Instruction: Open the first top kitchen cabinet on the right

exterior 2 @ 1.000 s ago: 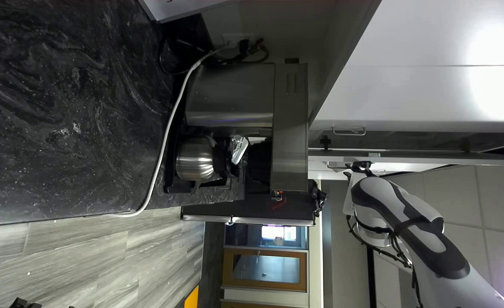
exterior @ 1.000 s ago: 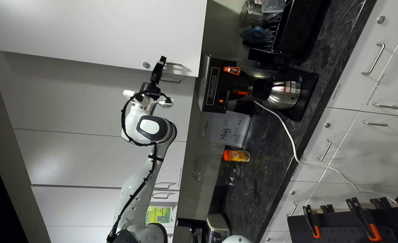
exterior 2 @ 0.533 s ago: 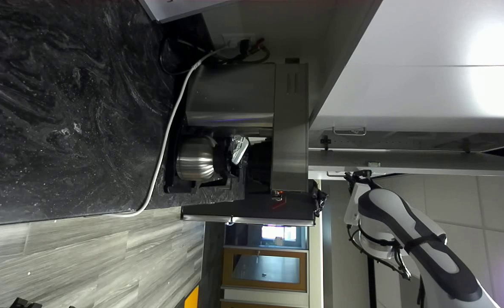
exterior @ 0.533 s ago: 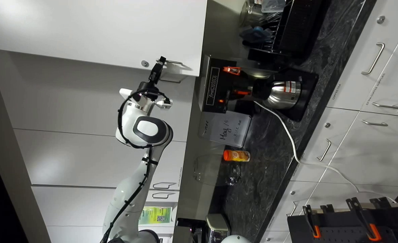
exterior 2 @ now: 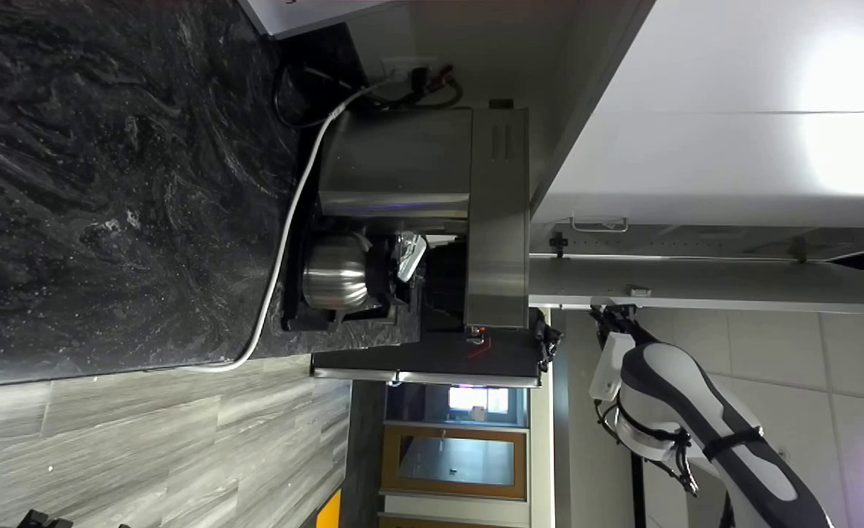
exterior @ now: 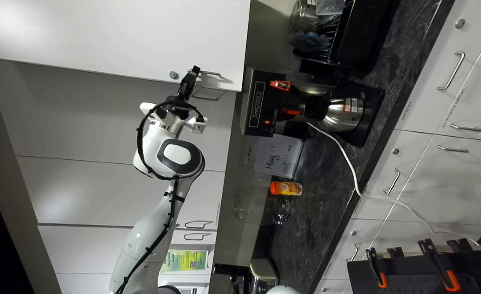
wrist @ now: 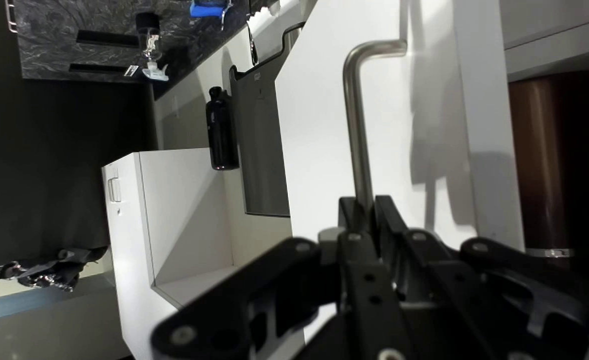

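Holds open the white top cabinet door, by outstretched robot arm, above the coffee maker.
Just beside the coffee maker, displays "May 15" in handwriting on a pale board; above the coffee maker, clamps the jaws of the black gripper around the door's metal handle.

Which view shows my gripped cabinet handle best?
Wrist view: the cabinet handle is largest, running into the end effector. In an exterior view the handle looks small, one end covered; in an exterior view the cabinet door largely hides it.
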You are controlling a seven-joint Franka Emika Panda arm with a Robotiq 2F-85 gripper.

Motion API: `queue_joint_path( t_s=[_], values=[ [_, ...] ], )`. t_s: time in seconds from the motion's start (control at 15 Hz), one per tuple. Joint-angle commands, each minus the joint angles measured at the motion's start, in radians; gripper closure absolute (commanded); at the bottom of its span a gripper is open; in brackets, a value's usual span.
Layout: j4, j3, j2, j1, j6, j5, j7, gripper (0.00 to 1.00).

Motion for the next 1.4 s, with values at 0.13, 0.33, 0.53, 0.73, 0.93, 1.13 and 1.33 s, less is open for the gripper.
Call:
queue_joint_path(
  t_s=[0.13,0.33,0.53,0.73,0.93,1.13,1.33],
  values=[
    [-0.064,-0.218,-0.118,0.103,-0.039,0.100,-0.060,0.97],
    [-0.085,-0.271,-0.128,0.166,-0.044,0.148,-0.113,0.97],
    [-0.101,-0.308,-0.141,0.210,-0.050,0.186,-0.152,0.97],
    [-0.112,-0.328,-0.153,0.234,-0.059,0.220,-0.182,0.97],
    [-0.127,-0.348,-0.168,0.243,-0.067,0.246,-0.190,0.56],
    [-0.192,-0.433,-0.312,0.209,-0.105,0.252,-0.163,0.34],
    [-0.260,-0.582,-0.464,0.208,-0.175,0.069,-0.008,0.12]
  ],
)
